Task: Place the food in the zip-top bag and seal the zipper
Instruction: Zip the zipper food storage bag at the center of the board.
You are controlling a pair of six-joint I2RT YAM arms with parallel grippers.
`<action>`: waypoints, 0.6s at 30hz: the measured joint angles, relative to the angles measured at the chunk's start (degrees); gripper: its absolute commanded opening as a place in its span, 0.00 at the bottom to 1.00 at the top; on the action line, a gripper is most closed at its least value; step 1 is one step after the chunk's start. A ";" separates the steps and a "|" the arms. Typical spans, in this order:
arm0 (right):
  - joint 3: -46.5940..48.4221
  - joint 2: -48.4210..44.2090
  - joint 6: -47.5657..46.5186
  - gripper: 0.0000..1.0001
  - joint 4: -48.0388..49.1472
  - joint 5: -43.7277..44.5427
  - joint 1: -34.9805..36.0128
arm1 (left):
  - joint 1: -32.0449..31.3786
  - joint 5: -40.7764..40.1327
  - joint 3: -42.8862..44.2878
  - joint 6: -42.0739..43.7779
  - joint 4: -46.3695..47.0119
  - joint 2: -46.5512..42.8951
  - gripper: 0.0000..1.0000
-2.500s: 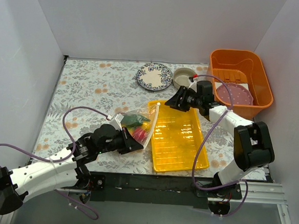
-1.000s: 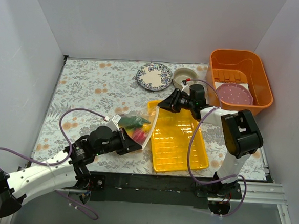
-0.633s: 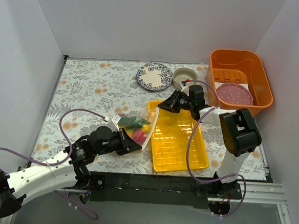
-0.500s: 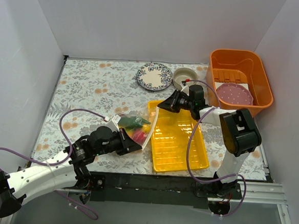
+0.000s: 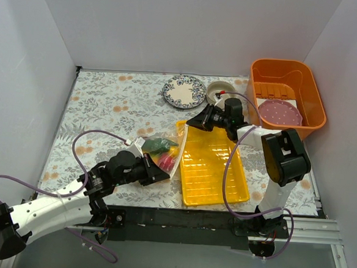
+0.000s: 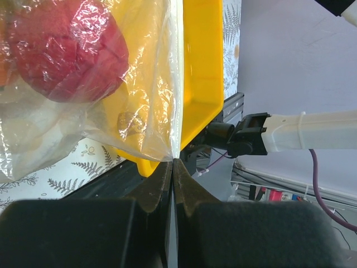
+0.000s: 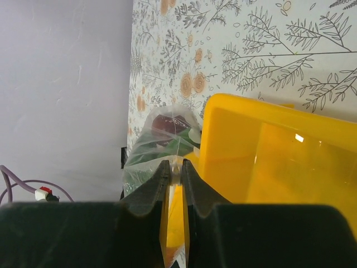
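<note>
The clear zip-top bag [image 5: 159, 152] lies left of the yellow tray, with the food inside it: a green piece [image 5: 158, 143] and red pieces [image 5: 166, 162]. A red fruit [image 6: 67, 53] presses against the plastic in the left wrist view. The pale zipper [image 5: 181, 149] runs along the bag's tray-side edge. My left gripper [image 5: 155, 173] is shut on the bag's near corner [image 6: 167, 151]. My right gripper [image 5: 196, 122] is shut on the zipper's far end [image 7: 176, 165], over the tray's far left corner. Beyond its fingers the bag [image 7: 159, 142] shows dark and green food.
The yellow ribbed tray [image 5: 216, 167] sits right of the bag, touching it. A patterned plate [image 5: 184, 91] and a small bowl [image 5: 221, 90] stand at the back. An orange basket [image 5: 289, 86] holding a pink plate [image 5: 280, 112] is at the back right.
My right gripper came left along the tray's far edge to the bag's far corner and closed on the zipper end. The left gripper kept its hold on the near corner.
</note>
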 measured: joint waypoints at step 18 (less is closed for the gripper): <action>8.13 -8.26 -17.49 0.78 -26.03 13.27 -0.24 | 0.00 2.34 0.44 2.60 7.19 10.12 0.00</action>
